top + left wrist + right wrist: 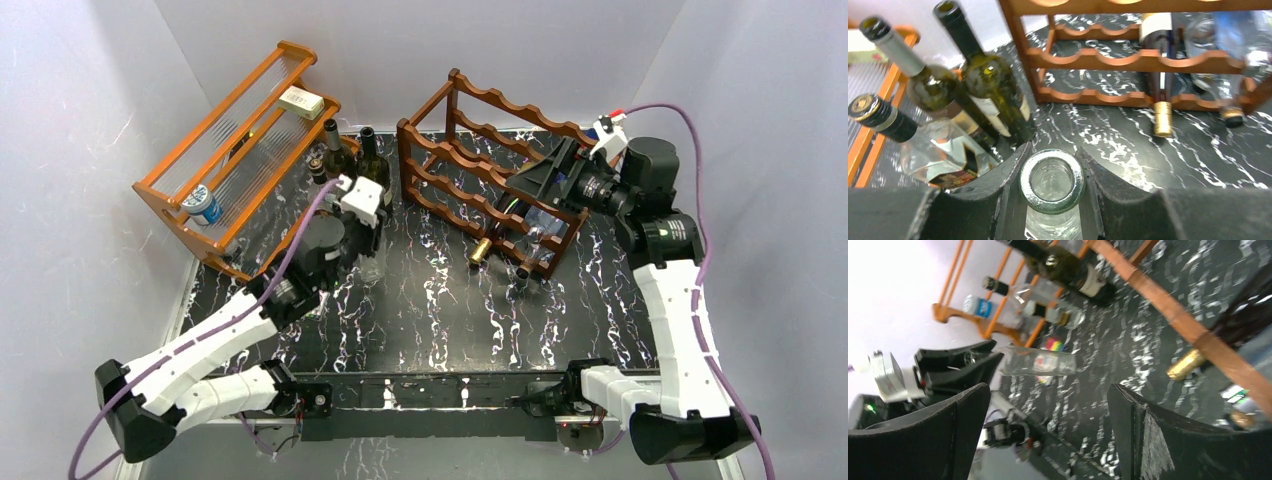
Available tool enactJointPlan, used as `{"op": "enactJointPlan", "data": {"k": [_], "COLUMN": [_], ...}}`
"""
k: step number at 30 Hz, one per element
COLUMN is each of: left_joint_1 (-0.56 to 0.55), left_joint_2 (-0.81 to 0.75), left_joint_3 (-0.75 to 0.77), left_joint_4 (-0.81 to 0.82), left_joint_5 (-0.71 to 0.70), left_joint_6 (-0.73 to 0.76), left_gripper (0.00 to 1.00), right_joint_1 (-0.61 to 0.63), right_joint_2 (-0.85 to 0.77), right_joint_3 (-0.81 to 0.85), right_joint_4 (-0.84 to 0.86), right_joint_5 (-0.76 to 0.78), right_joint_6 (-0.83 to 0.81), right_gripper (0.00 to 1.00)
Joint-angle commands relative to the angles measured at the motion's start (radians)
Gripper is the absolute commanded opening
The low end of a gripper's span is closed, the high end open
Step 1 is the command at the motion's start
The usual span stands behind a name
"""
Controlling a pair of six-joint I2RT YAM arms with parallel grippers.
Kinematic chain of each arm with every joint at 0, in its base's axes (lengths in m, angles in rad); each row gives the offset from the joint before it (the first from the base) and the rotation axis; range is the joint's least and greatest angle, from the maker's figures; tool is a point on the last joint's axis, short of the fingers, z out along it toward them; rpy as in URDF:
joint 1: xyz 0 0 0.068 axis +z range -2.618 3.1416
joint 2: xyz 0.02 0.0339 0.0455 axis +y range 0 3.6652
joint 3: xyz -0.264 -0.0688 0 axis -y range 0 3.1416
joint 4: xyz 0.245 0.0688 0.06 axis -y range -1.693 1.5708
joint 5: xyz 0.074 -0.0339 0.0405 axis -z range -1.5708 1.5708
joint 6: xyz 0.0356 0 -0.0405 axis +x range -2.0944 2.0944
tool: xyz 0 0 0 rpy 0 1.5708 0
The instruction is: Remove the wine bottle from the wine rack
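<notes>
Clear glass bottle (1051,182) pinched at the neck in my left claw (1051,155), well apart from the wine rack (1088,57); right claw (1048,390) spread wide. Next I'd settle it upright and let go.

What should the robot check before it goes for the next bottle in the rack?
1. Left gripper shut on the clear bottle at its neck: ok.
2. Clear bottle out of the wine rack: ok.
3. Right gripper open: ok.
4. Gold-capped bottle lying in the rack: ok.
5. Clear bottle's base resting on the table: cannot tell.
</notes>
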Motion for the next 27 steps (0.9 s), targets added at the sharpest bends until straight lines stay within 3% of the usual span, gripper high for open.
{"op": "enactJointPlan", "data": {"k": [1,6,11,21,27], "left_joint_1": [0.180,0.238,0.304,0.382,0.391], "left_joint_2": [0.049,0.161,0.242,0.301,0.277], "left_joint_3": [0.050,0.106,0.142,0.078,-0.069], "left_joint_4": [0.071,0.127,0.146,0.293,0.442], "left_joint_5": [0.134,0.147,0.163,0.270,0.252], "left_joint_6": [-0.099,-0.067,-0.089,-0.101,-0.058], "left_gripper": [0.00,0.00,0.00,0.00,0.00], "right_joint_1": [-0.006,-0.005,-0.004,-0.004,-0.004], "right_joint_2": [-0.081,-0.148,-0.172,-0.152,-0.132], "right_joint_3": [0.097,0.090,0.091,0.098,0.105], "right_joint_4": [-0.111,-0.102,-0.086,-0.089,-0.098], "right_joint_5": [0.200,0.316,0.334,0.321,0.322], "right_joint_6": [-0.215,-0.249,-0.253,-0.223,-0.214], "right_gripper": [0.98,0.98,0.98,0.98,0.98]}}
